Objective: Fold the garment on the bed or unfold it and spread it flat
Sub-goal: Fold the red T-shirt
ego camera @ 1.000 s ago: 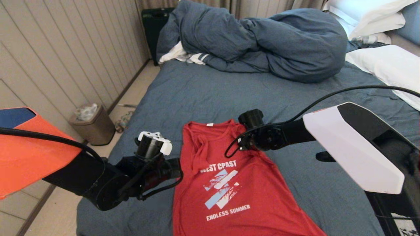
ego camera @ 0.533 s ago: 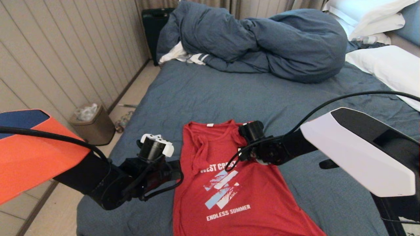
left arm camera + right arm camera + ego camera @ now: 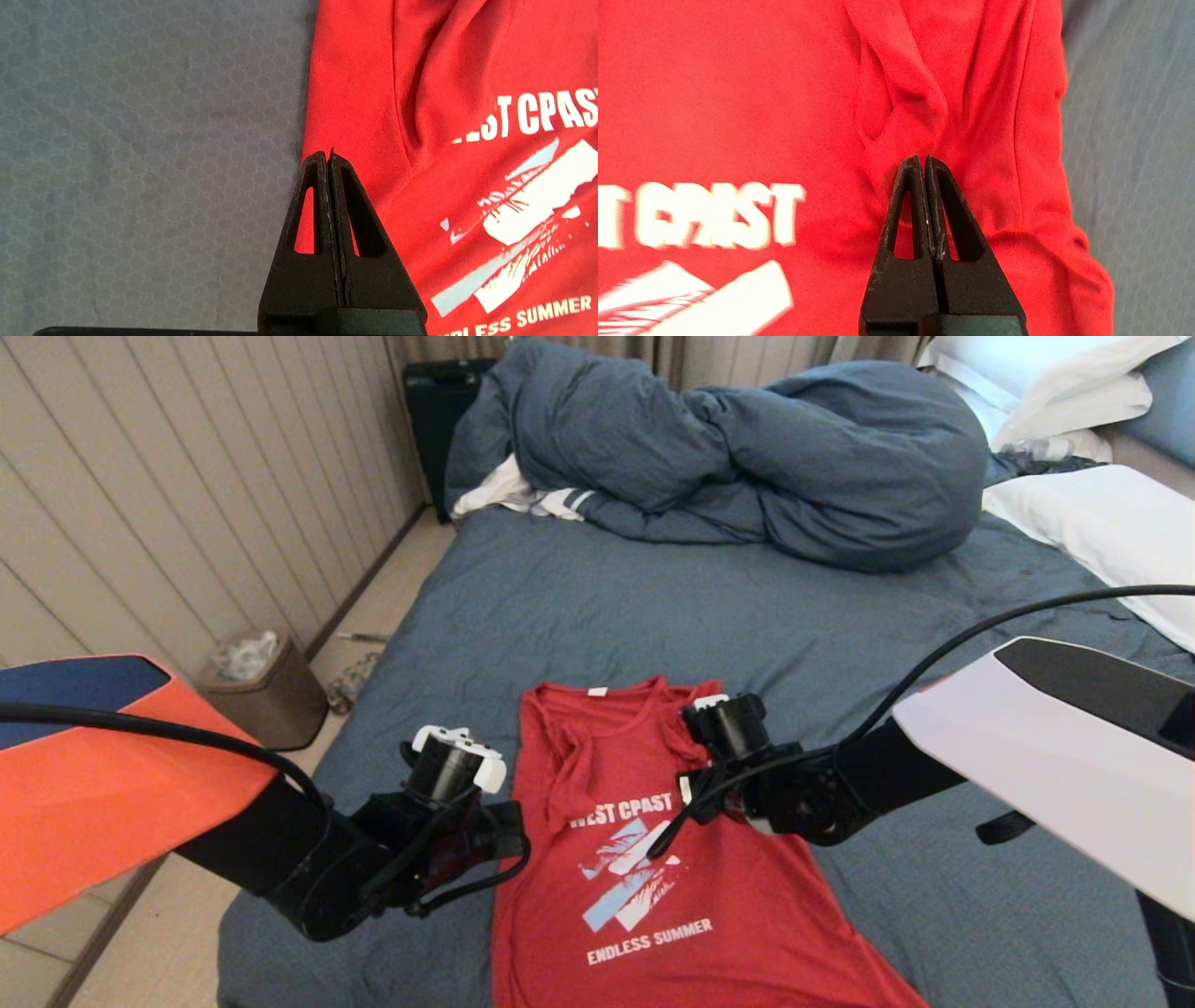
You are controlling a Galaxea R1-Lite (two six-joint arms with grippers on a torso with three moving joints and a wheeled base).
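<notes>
The red T-shirt lies print side up on the near part of the bed, collar toward the far side, both sleeves tucked in. The shirt's left edge meets the sheet right beside my left gripper, which is shut with nothing between its fingers. My right gripper hovers shut and empty over the creased folds of the shirt to the right of the "WEST COAST" text. In the head view the left wrist sits by the shirt's left side and the right wrist over its upper right.
A bunched blue-grey duvet fills the far side of the bed, with a white striped cloth poking out from under it. White pillows lie at the far right. A bin stands on the floor by the panelled wall.
My right arm has come nearer, from the shirt's right shoulder down to beside the text. My left arm has shifted slightly right toward the shirt's edge. The shirt looks unmoved.
</notes>
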